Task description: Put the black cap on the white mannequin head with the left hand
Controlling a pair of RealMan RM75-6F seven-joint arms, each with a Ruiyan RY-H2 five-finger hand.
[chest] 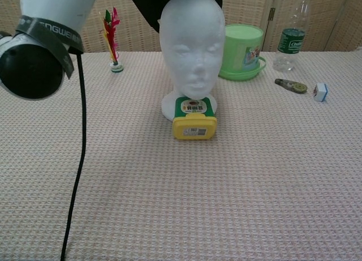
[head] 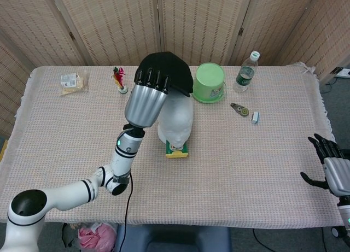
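The white mannequin head [head: 178,121] [chest: 192,51] stands upright mid-table, face toward me. My left hand [head: 146,99] grips the black cap [head: 169,70] from the left and holds it over the back and top of the head. In the chest view the cap [chest: 146,6] shows as a dark shape behind the head's crown, and only my left forearm [chest: 45,40] is seen. My right hand [head: 331,167] hovers off the table's right front edge, fingers apart, holding nothing.
A yellow and green box [head: 177,149] lies at the head's base. Behind stand a green bucket [head: 209,82], a water bottle [head: 246,72], and a small red-and-green ornament [head: 120,80]. A snack packet [head: 70,82] lies far left; a tape dispenser [head: 239,109] and a small cube [head: 255,117] right.
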